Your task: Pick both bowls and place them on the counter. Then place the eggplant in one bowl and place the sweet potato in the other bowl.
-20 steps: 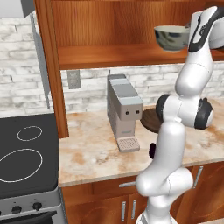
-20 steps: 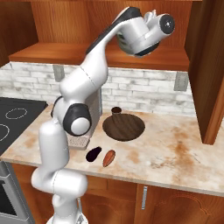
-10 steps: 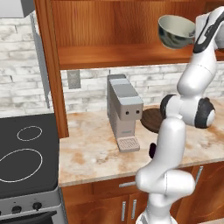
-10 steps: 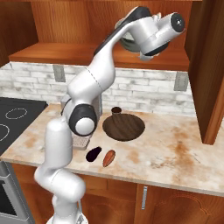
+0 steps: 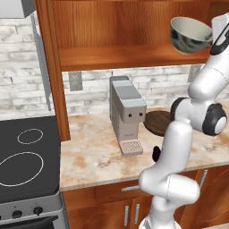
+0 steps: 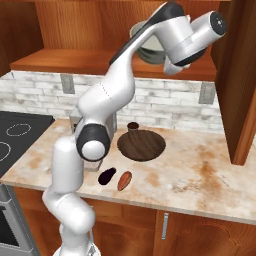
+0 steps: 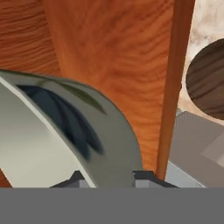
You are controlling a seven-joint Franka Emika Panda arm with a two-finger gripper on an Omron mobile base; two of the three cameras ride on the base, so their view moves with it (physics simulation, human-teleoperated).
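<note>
The grey-green glazed bowl hangs tilted just above the wooden shelf, and my gripper is shut on its right rim. In the hand view the bowl's wall runs down between the two fingertips of the gripper. From the right the bowl shows partly behind the arm. The shallow dark wooden bowl sits on the marbled counter. In front of it lie the eggplant and, right beside it, the sweet potato.
A grey coffee machine stands on the counter left of the wooden bowl, with a small brown cup behind the bowl. The black stovetop is at the far left. A tall cabinet side wall bounds the shelf on the right.
The gripper stayed shut on the grey-green bowl's rim. The bowl has risen off the shelf and tipped.
</note>
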